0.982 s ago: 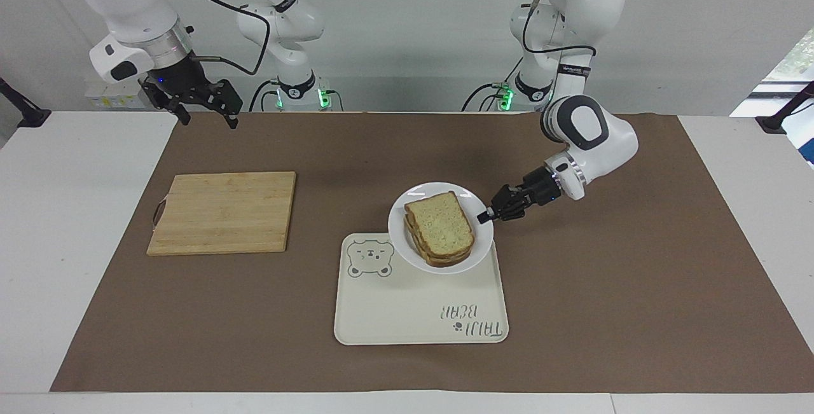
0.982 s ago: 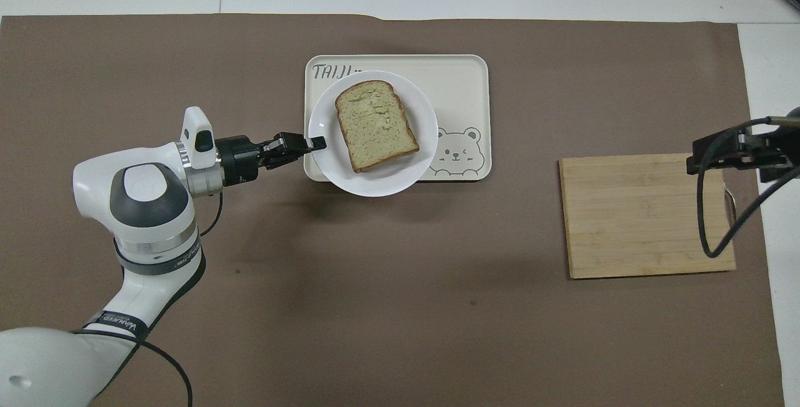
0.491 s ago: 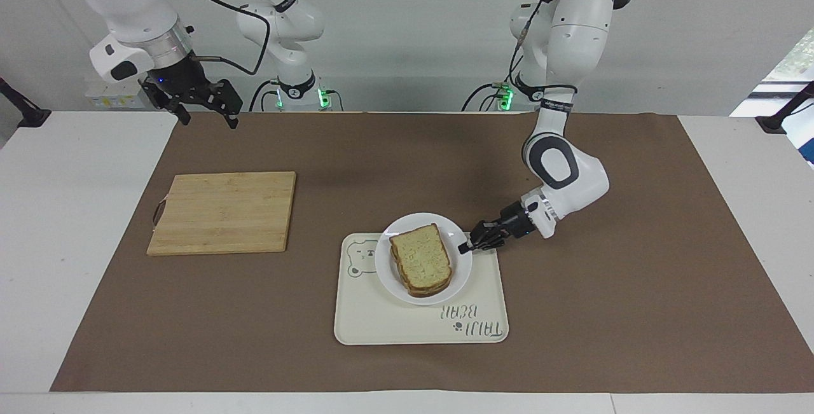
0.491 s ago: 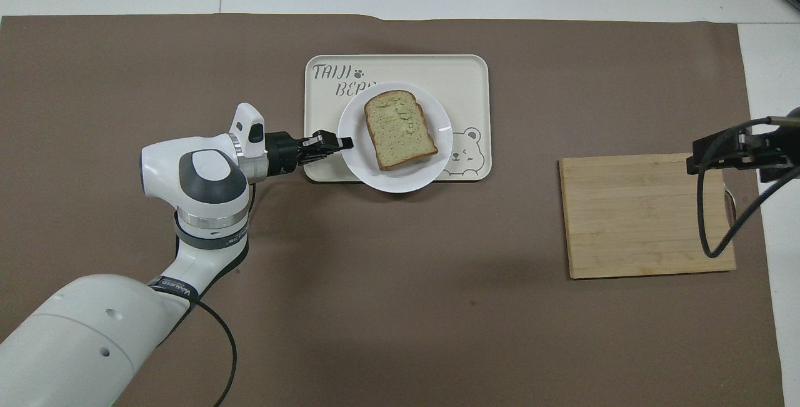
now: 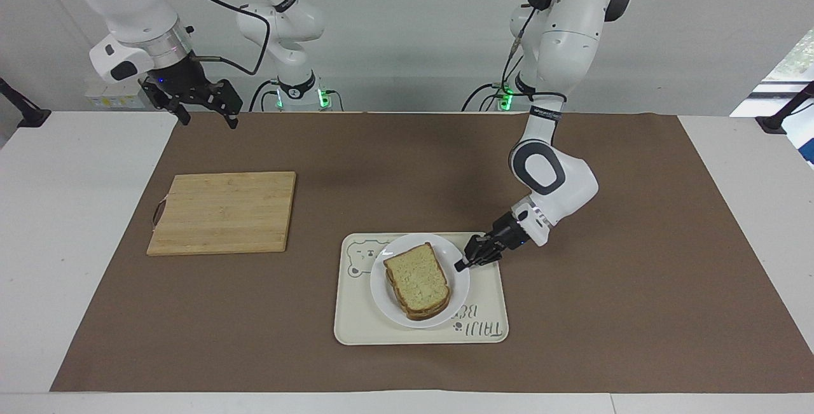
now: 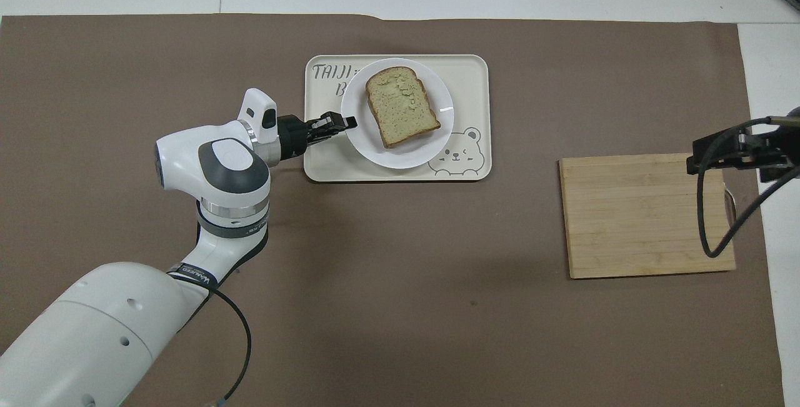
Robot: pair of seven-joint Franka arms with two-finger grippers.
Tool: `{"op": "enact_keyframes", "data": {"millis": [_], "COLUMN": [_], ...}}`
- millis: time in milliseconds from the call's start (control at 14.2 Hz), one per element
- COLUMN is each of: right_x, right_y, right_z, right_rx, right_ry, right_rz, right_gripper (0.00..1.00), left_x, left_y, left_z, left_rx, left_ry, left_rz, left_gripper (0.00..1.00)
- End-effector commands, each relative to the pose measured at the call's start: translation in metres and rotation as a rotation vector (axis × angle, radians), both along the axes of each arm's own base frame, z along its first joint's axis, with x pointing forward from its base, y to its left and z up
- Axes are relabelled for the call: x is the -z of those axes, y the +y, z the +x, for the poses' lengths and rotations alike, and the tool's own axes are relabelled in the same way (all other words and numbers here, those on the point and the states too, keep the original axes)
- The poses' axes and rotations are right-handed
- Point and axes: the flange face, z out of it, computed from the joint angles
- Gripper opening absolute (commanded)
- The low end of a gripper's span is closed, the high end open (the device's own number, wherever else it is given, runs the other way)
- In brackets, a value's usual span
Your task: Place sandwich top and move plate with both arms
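The sandwich top (image 5: 416, 279) lies on a stack of bread slices on the white plate (image 5: 407, 243). The plate is on or just above the cream bear tray (image 5: 375, 325); I cannot tell whether it rests there. My left gripper (image 5: 459, 266) is shut on the plate's rim at the side toward the left arm's end. In the overhead view the sandwich top (image 6: 401, 105), the plate (image 6: 406, 155) and the left gripper (image 6: 350, 122) show the same hold. My right gripper (image 5: 206, 116) waits open and empty, raised over the mat's edge beside the cutting board; it also shows in the overhead view (image 6: 719, 147).
A wooden cutting board (image 5: 222, 212) lies bare toward the right arm's end of the brown mat, also in the overhead view (image 6: 647, 216). The tray (image 6: 469, 82) carries a bear drawing and lettering.
My left gripper has carried the plate with the sandwich away from the robots and lower, from over the tray's near edge to over the tray's middle. The right arm has not moved.
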Motion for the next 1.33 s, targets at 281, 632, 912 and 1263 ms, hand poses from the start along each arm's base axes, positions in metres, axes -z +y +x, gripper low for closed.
{"op": "enact_keyframes", "data": {"millis": [281,632,912,1263], "right_x": [-0.003,-0.003,-0.003,-0.003], "right_y": [-0.002,-0.002,-0.001,-0.001], "right_z": [-0.004,-0.004,-0.004,-0.004], "right_rx": [0.017,0.017,0.017,0.015], "right_ry": [0.003,0.003,0.003,0.003], "right_rz": [0.020,0.020,0.018,0.020], "right_gripper": [1.00,1.00,1.00,1.00], "left_x": [-0.070,-0.115,-0.129,-0.161], "left_y": [0.031,0.079,0.103,0.173], "left_z": [0.020,0.011,0.016,0.021], "left_rx": [-0.070,-0.103,-0.022,0.228], "left_ry": [-0.107,-0.175,-0.238,-0.217], "left_rz": [0.070,0.132,0.272,0.486], "left_gripper": [0.66,1.00,1.00,1.00]}}
